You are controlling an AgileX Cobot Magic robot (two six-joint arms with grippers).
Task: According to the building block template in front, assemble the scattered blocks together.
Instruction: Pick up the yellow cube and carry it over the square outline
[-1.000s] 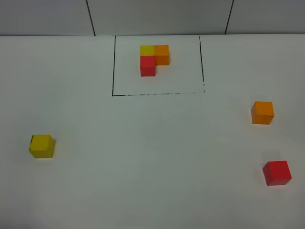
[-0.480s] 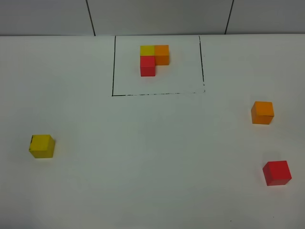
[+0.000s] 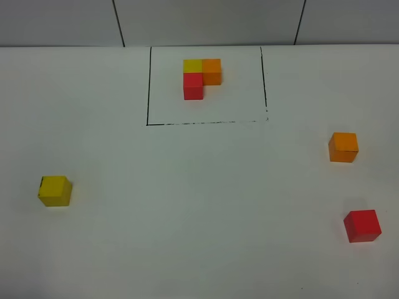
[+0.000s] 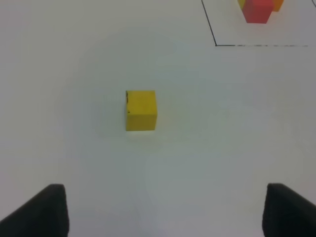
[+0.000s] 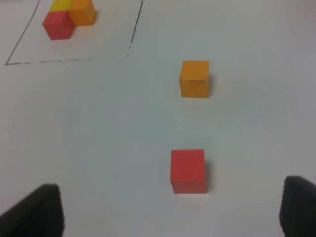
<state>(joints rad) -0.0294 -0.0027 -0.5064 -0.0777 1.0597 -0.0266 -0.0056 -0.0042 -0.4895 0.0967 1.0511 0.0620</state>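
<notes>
The template (image 3: 201,78) is an L of yellow, orange and red cubes inside a black drawn rectangle at the table's far middle; it also shows in the left wrist view (image 4: 258,9) and the right wrist view (image 5: 69,17). The loose yellow cube (image 3: 54,190) (image 4: 141,110) lies at the left. The loose orange cube (image 3: 343,147) (image 5: 194,78) and red cube (image 3: 362,225) (image 5: 188,171) lie at the right. My left gripper (image 4: 165,212) is open, short of the yellow cube. My right gripper (image 5: 170,210) is open, short of the red cube. Neither gripper shows in the exterior view.
The white table (image 3: 199,205) fills the view. A grey panelled wall (image 3: 206,22) stands behind its far edge. The black frame line (image 3: 206,123) runs in front of the template.
</notes>
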